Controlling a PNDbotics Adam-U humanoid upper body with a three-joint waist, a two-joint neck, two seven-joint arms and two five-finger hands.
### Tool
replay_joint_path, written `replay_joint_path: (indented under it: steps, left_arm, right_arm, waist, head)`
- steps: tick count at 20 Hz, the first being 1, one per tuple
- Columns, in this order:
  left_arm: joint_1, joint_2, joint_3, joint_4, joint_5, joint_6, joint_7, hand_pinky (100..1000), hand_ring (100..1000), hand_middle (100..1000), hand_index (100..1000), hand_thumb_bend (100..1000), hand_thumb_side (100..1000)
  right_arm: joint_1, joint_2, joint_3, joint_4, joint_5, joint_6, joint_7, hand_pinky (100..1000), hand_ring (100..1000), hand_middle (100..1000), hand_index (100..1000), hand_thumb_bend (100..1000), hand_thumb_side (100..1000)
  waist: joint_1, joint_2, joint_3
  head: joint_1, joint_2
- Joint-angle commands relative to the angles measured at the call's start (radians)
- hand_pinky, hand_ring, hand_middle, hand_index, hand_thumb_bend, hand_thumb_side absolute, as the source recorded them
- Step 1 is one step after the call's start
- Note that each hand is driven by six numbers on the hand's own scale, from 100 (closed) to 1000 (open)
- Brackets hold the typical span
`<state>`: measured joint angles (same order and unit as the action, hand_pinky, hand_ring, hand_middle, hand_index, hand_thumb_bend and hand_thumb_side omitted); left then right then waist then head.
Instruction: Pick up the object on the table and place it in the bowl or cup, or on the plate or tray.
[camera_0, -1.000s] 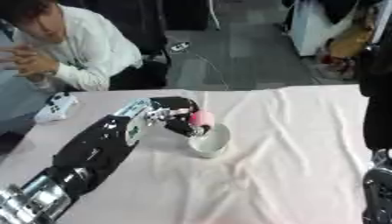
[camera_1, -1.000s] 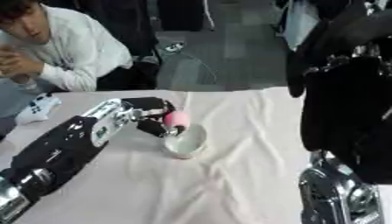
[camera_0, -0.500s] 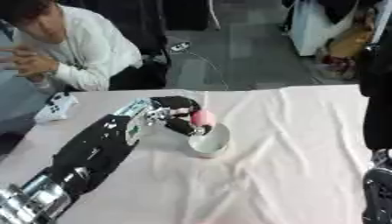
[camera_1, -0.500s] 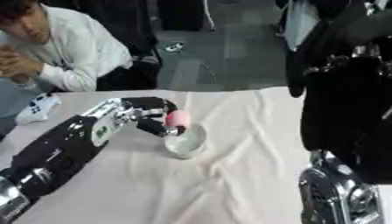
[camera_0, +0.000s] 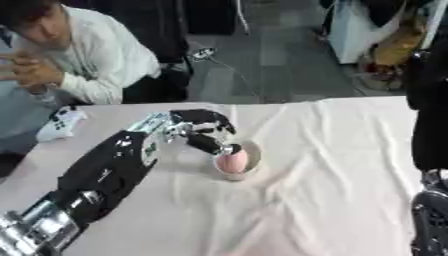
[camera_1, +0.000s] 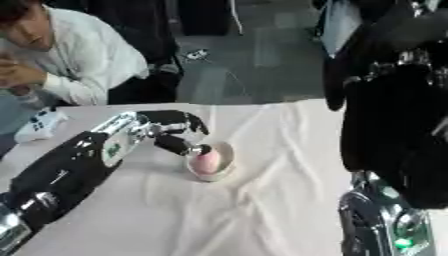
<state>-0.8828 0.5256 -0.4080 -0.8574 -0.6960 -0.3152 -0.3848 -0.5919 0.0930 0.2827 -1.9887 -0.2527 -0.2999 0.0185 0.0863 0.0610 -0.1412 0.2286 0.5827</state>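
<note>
My left robot hand (camera_0: 199, 131) has lowered the pink ball (camera_0: 232, 162) into the cup (camera_0: 249, 171), thumb still touching it; open worktop (camera_0: 332, 165) lies rightward.

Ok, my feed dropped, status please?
Left hand at small white bowl, thumb touching pink round object, now inside bowl. Right hand raised at right edge. White cloth wrinkled, nothing blocking.

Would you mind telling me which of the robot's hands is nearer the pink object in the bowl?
The left hand: its fingertip is at the pink object in the bowl. The right hand is raised at the right edge of view.
</note>
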Motion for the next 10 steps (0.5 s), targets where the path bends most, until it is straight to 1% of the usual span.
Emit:
replay_joint_path:
  steps: [1, 2, 3, 5, 10]
  left_arm:
    - [-0.025, 0.020, 0.012, -0.006, -0.009, -0.002, -0.022, 860, 904, 953, 987, 542, 952]
    - [-0.026, 0.020, 0.013, -0.006, -0.010, -0.001, -0.028, 852, 892, 944, 981, 527, 947]
    - [-0.026, 0.020, 0.014, -0.006, -0.011, -0.001, -0.033, 877, 928, 968, 999, 575, 951]
    - [-0.026, 0.020, 0.014, -0.007, -0.013, 0.001, -0.043, 891, 942, 980, 1000, 606, 947]
    - [-0.022, 0.024, 0.018, -0.019, -0.011, 0.002, -0.051, 891, 940, 979, 1000, 602, 939]
  right_arm:
    - [-0.016, 0.005, 0.001, -0.011, -0.003, 0.000, 0.005, 100, 333, 376, 499, 119, 728]
    - [-0.015, 0.005, 0.001, -0.011, -0.003, -0.001, 0.005, 100, 333, 376, 499, 119, 729]
    - [-0.015, 0.005, 0.001, -0.011, -0.003, 0.000, 0.005, 100, 333, 376, 499, 119, 728]
    - [-0.016, 0.005, 0.001, -0.011, -0.003, -0.001, 0.005, 100, 333, 377, 499, 119, 728]
    - [-0.015, 0.004, 0.001, -0.011, -0.003, -0.001, 0.004, 100, 333, 376, 499, 119, 729]
  waist:
    - [-0.001, -0.013, 0.000]
    - [-0.001, -0.013, 0.000]
    - [-0.001, -0.013, 0.000]
    - [-0.001, -0.013, 0.000]
    - [-0.001, -0.014, 0.002]
  head:
    - [-0.007, -0.005]
    - [-0.008, -0.005]
    - [-0.007, -0.004]
    - [-0.008, -0.004]
    - [-0.008, -0.006]
